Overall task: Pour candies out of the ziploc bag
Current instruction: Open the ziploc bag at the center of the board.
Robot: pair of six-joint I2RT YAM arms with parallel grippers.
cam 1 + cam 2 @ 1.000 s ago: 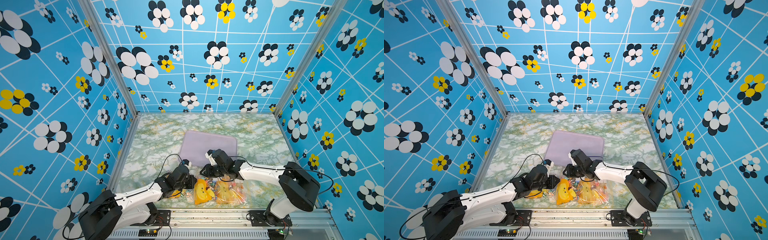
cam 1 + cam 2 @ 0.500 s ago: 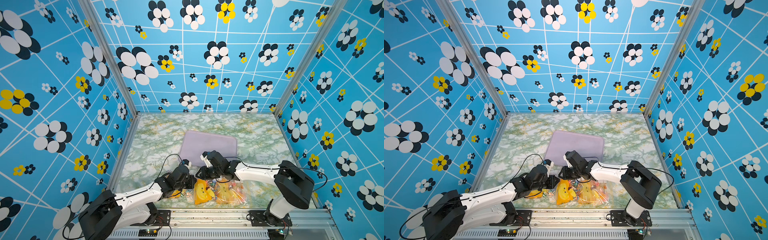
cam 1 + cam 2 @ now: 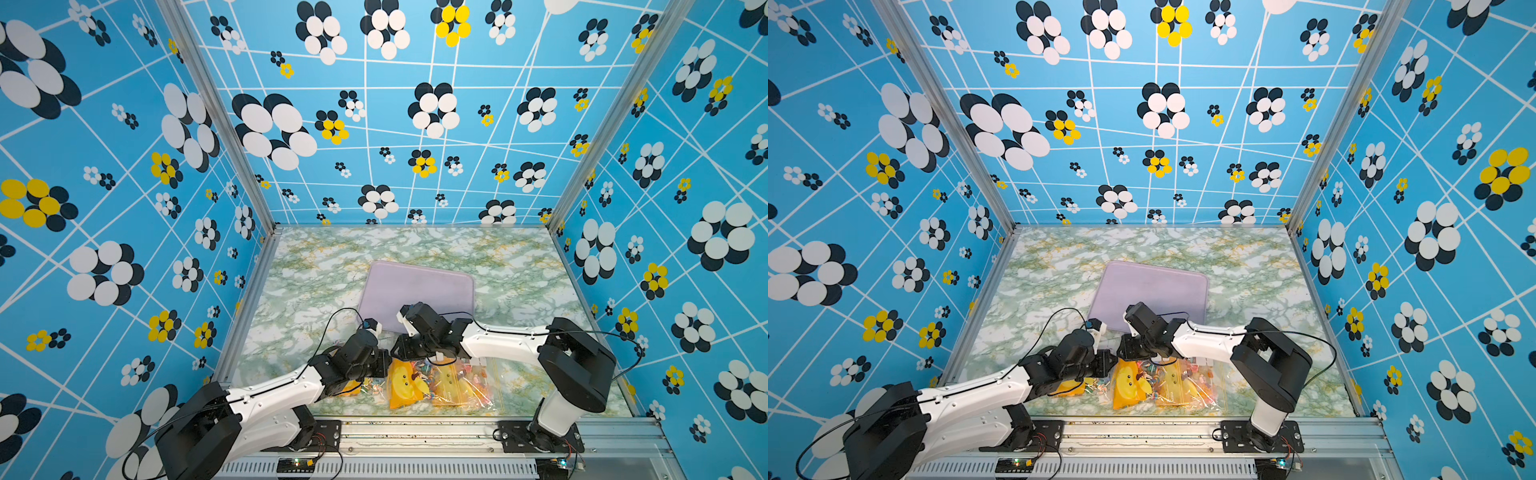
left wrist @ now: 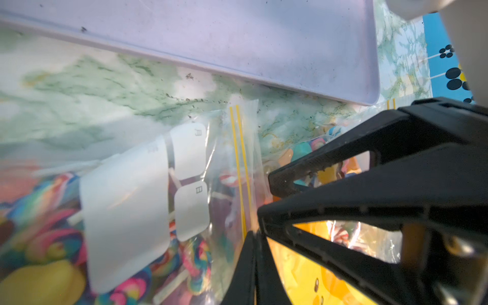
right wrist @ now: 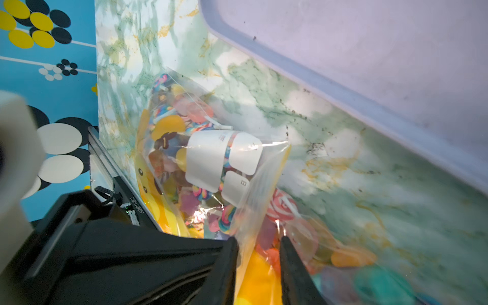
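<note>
Near the front edge of the counter [image 3: 316,274], in both top views, the bags are seen lying flat, with the candies [image 3: 419,370] inside them among yellow prints. The left gripper [image 3: 384,365] and the right gripper [image 3: 400,353] are lowered close together onto the end of the bag nearer the left arm. The tray [image 3: 415,286] lies on the counter just behind them, apart from the bag. How wide either gripper stands cannot be told from these views.

From the left wrist, the left gripper [image 4: 254,235] is seen with its jaws pressed together on the bag's clear film [image 4: 227,148], right at the two yellow zip lines [image 4: 239,163]. Swirl lollipops on pale sticks [image 4: 192,261] are packed under the film, partly covered by white labels [image 4: 126,211]. The tray's rim [image 4: 237,66] runs close beyond the bag's edge.

From the right wrist, the right gripper [image 5: 257,253] is seen with its jaws a little apart, and a raised fold of the bag's film [image 5: 264,163] passes between them. No clamping of that film is shown. All candies [image 5: 195,118] are inside the bags, none on the tray [image 5: 369,52].
</note>
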